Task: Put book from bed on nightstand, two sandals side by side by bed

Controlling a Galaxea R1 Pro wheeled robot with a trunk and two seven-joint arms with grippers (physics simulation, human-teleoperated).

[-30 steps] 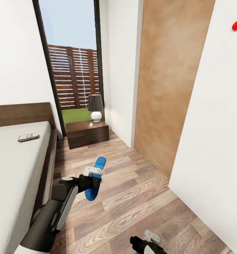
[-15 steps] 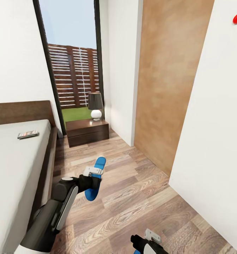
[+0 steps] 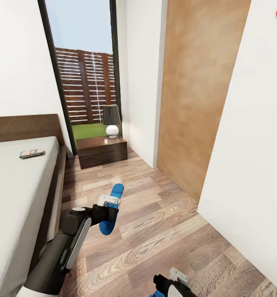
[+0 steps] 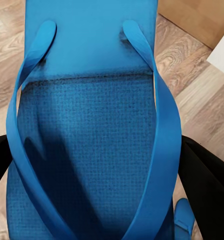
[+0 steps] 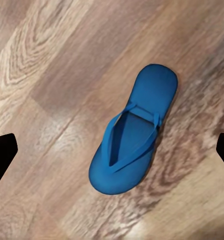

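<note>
Holding 1 blue sandal clear of the wood-plank floor, the left gripper is clamped across its middle, heel end pointing toward the window; in the left wrist view that sandal's footbed and 2 straps lie between dark fingers at either side. At the lower edge of the head view sits the right gripper, and whether it is spread or closed cannot be told there; in the right wrist view its 2 black fingertips stand wide apart at opposite edges, with nothing between them, above the second sandal, which lies flat on the planks with its straps up. To the robot's left stands the bed, grey mattress on a dark brown frame, and the book lies on the mattress near the headboard. Beyond the bed's corner, in front of the window, a dark nightstand carries a lamp with a dark shade and white round base. A tan wooden panel and a white wall close the right side
</note>
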